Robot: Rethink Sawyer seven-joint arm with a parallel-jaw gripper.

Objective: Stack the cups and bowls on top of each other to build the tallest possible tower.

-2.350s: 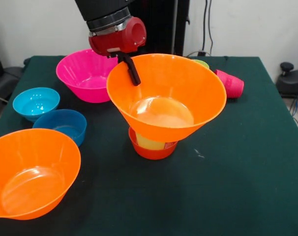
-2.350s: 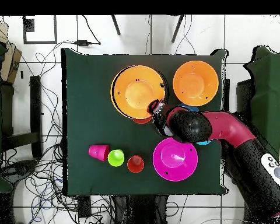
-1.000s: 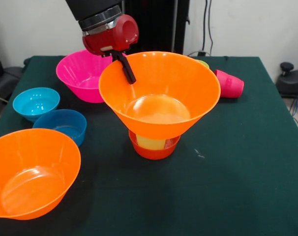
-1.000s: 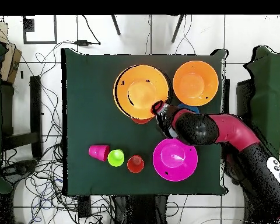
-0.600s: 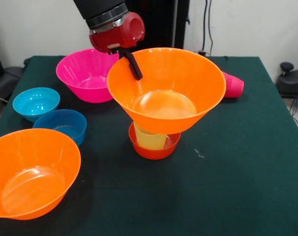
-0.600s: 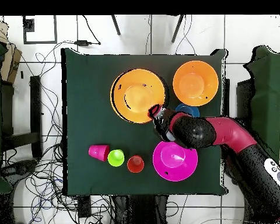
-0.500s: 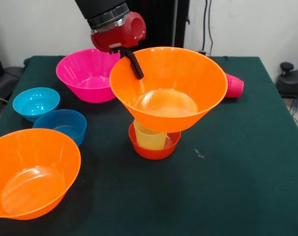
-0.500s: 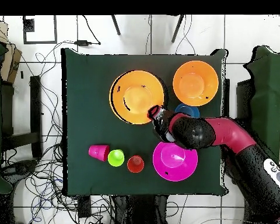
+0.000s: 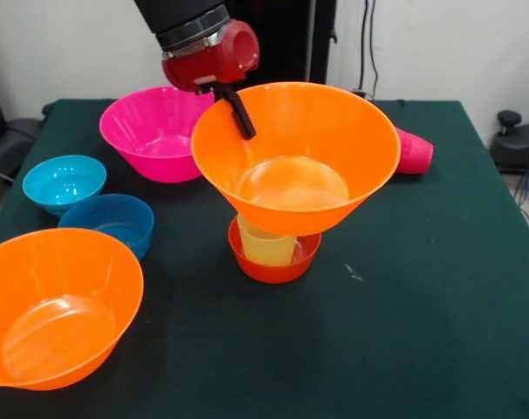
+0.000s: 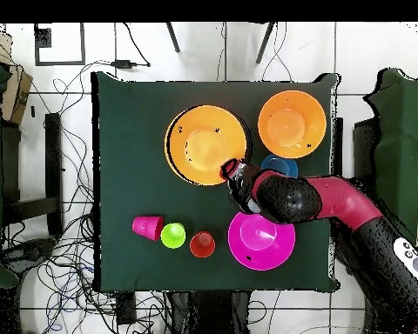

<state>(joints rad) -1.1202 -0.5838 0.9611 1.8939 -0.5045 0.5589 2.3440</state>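
My gripper (image 9: 243, 131) is shut on the far-left rim of a large orange bowl (image 9: 334, 166), one black finger inside the wall. The bowl hangs over a pale yellow cup (image 9: 264, 247) that stands in a small red-orange bowl (image 9: 273, 269); the bowl's base hides the cup's top, and I cannot tell if they touch. From overhead the held bowl (image 10: 204, 143) covers that stack, with the gripper (image 10: 230, 168) at its rim. A red-pink cup (image 9: 415, 150) lies on its side. Lime green (image 10: 173, 235) and orange (image 10: 202, 244) cups stand beside it.
A second large orange bowl (image 9: 55, 305) sits at the front left corner. Behind it are a darker blue bowl (image 9: 112, 220) and a light blue bowl (image 9: 64, 182). The magenta bowl (image 9: 151, 131) stands just left of the arm.
The gripper carried the orange bowl left, then back right and slightly farther away, so more of the yellow cup shows. In the last half second it has barely moved.
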